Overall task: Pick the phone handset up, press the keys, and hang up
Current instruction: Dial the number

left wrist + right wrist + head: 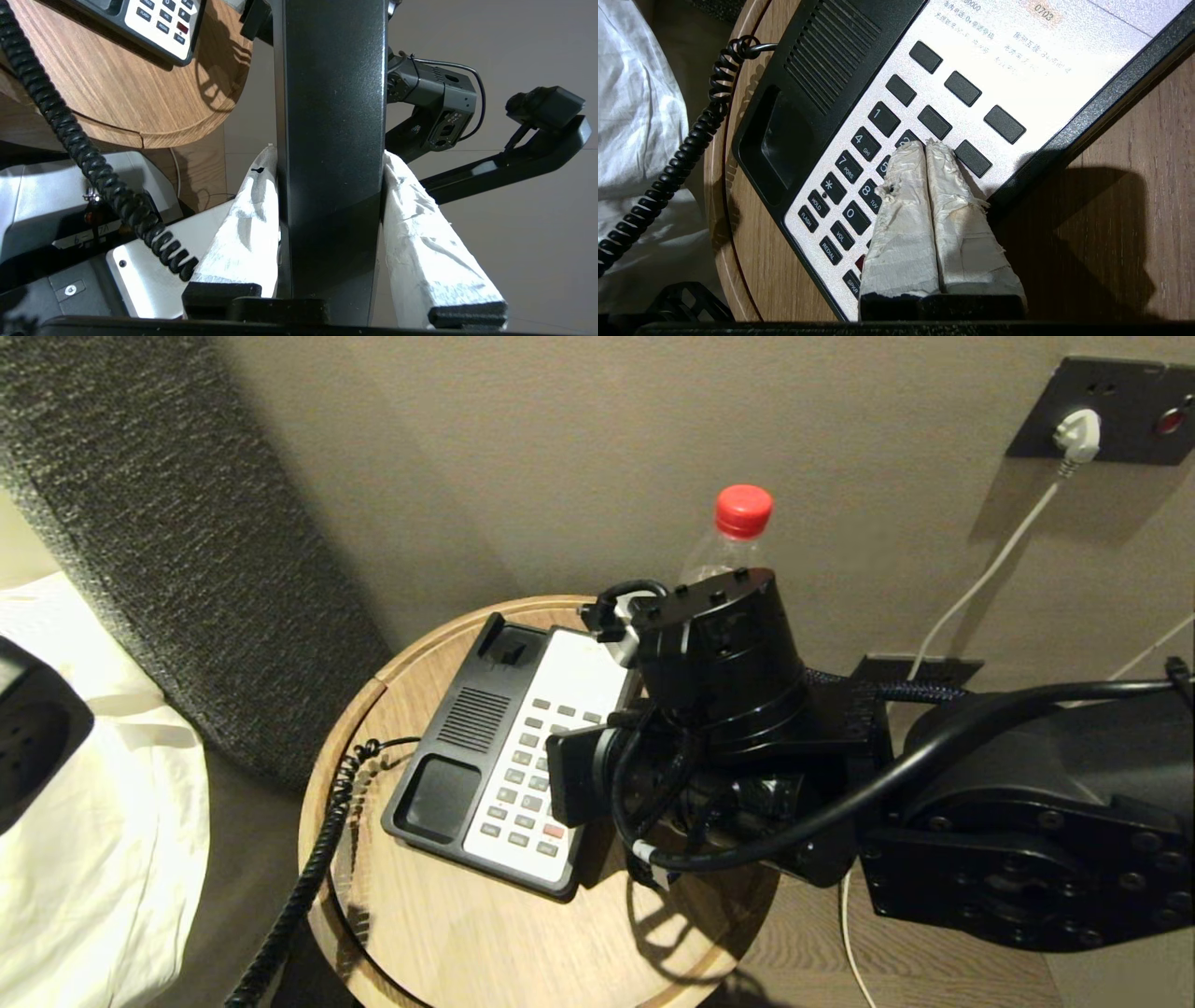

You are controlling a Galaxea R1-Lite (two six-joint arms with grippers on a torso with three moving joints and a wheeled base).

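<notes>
I hold the phone handset [329, 140] clamped in my left end effector [327, 186], beside the desk [439, 924]. My closed right end effector [924, 149] hovers at the keys [866, 144]; next, a gentle downward press.

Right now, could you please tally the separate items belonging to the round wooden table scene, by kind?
Phone base: 1
Phone handset, lifted off in the left gripper: 1
Plastic bottle with red cap: 1
Total: 3
</notes>
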